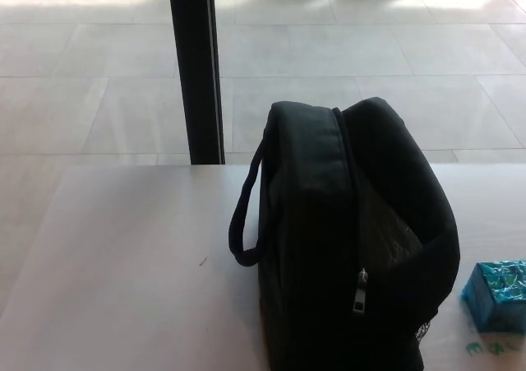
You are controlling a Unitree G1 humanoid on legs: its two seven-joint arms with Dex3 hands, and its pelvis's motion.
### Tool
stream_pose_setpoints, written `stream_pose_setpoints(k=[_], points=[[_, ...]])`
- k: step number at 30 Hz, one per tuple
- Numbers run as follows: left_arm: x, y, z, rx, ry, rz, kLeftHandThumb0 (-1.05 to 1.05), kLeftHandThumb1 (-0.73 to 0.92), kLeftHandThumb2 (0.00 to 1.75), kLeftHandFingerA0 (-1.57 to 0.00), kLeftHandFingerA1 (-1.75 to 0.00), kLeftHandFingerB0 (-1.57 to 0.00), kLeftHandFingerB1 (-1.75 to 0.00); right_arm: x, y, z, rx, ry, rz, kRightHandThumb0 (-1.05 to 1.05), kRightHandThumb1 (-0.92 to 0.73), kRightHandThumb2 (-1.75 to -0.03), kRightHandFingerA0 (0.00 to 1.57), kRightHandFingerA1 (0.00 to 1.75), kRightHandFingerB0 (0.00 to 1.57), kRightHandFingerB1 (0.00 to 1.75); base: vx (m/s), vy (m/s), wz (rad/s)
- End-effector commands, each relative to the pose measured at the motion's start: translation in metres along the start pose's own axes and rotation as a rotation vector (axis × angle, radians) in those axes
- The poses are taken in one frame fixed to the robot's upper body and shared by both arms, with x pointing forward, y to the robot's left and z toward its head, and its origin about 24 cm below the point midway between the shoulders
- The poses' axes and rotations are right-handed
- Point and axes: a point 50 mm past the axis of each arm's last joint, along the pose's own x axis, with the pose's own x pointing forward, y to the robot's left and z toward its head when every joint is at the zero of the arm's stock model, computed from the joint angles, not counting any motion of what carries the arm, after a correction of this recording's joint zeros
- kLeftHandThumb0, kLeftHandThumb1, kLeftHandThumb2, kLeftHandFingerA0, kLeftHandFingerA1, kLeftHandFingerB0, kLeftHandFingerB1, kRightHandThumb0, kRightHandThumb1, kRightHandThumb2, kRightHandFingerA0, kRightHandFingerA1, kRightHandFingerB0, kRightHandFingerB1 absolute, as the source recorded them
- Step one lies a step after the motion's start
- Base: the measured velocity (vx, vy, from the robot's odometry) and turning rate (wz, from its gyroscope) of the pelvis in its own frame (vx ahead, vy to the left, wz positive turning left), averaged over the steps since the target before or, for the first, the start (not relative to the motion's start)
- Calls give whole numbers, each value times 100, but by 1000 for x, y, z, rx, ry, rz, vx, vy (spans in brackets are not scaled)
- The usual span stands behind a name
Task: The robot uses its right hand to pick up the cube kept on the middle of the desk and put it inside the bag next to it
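Well, neither of my hands shows, so I cannot tell my fingers' state; the cube (498, 294), lower right beside the bag (349, 248), looks light, stiff, best pinched across opposite sides.

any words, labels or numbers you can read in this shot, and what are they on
Nothing here can be read for certain.
Green marks on the desk just below the cube: they look like printed letters, but are too blurred and cut off to read.
Cube: a teal pattern, no legible text.
Bag: plain black, no visible label or brand; its zipper pull shows no writing.
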Motion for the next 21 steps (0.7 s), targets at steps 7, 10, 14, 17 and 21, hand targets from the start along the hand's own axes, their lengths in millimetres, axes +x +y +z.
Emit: stream_pose_setpoints(k=[7, 10, 14, 17, 21], points=[[-10, 14, 7, -83, 41, -140, -65, 50, 88, -28, -58, -27, -52, 1, -24, 17, 168, -64, -35, -37, -69, -61, 66, 55, 43, 37, 0, 0, 0], [-10, 14, 8, -83, 38, -143, -62, 50, 88, -25, -57, -32, -56, 1, -26, 18, 206, -61, -29, -41, -70, -61, 57, 60, 37, 35, 0, 0, 0], [-11, 13, 9, -81, 38, -148, -65, 50, 88, -28, -58, -27, -53, 1, -41, 28, 277, -92, -21, -64, -58, -85, 13, 49, 9, 39, 0, 0, 0], [-11, 12, 10, -78, 39, -153, -66, 51, 89, -29, -59, -25, -52, -2, -59, 64, 329, -210, -24, -66, -71, -63, 6, 26, 9, 21, 0, 0, 0], [-11, 11, 9, -78, 41, -157, -67, 53, 89, -28, -59, -29, -54, -11, -65, 113, 336, -375, -53, -79, -56, -97, 0, 42, 6, 36, 0, 0, 0]])
